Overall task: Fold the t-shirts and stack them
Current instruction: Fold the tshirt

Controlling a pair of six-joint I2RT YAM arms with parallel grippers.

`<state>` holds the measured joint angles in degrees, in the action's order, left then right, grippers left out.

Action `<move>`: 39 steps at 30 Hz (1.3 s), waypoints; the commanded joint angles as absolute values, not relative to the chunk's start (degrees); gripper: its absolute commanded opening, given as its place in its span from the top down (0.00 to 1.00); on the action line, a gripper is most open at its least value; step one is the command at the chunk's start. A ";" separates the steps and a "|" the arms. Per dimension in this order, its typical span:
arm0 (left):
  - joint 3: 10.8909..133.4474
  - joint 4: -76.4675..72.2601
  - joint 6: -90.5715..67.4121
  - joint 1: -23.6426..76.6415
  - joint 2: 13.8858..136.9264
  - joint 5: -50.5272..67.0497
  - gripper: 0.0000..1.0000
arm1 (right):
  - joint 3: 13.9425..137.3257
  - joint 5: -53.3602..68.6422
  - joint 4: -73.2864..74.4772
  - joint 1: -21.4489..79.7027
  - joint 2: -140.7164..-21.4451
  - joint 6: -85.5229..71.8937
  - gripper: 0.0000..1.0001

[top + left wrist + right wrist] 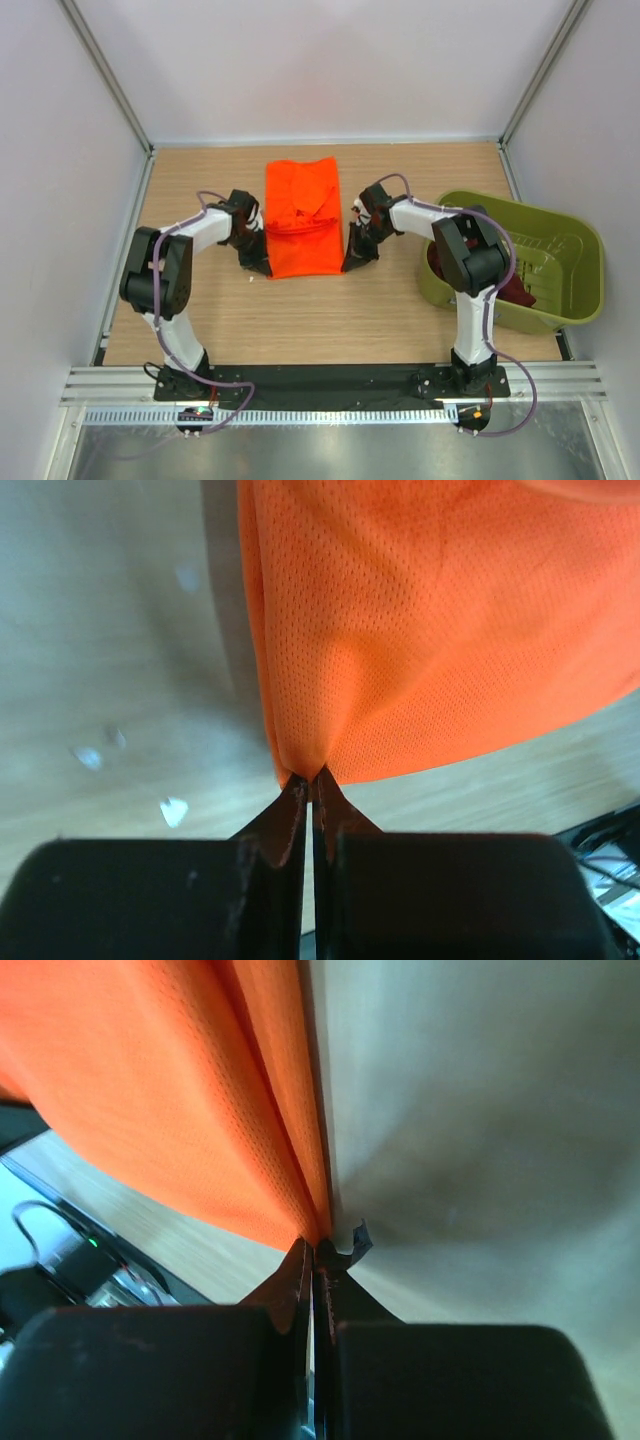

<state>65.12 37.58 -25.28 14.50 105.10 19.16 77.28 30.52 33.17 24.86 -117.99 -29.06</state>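
A bright orange mesh-cloth short-sleeved t-shirt (300,215) lies folded into a long rectangle in the middle of the light wooden table (330,310), between the two arms. The left gripper (308,778) has its jaws pressed together on the shirt's near left corner, the cloth puckering into the pinch. The right gripper (315,1250) is likewise closed tight on the near right corner, with the folded layers of the cloth running into its tips. At the table's right side sits an olive-green plastic tub (575,250). In it lies a crumpled dark maroon red t-shirt (518,293), partly hidden behind the right arm.
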 commanded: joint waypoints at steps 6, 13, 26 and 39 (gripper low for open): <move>54.33 41.92 -30.75 19.68 92.56 20.12 0.84 | 61.36 25.50 34.19 31.29 -103.11 -30.41 0.99; 58.96 49.91 -28.14 20.04 82.89 11.36 0.54 | 63.80 14.88 41.04 31.29 -97.21 -25.50 0.48; 64.69 38.06 -13.36 20.65 89.73 8.09 0.54 | 78.75 9.23 38.86 31.38 -105.56 -11.08 0.45; 65.73 30.50 -10.02 22.76 96.94 7.12 0.53 | 79.54 11.34 34.37 31.38 -109.07 -7.29 0.46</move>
<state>63.00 33.65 -12.53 22.65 94.65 8.29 77.36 10.48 36.51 31.33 -107.57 -8.78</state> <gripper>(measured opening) 0.474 0.545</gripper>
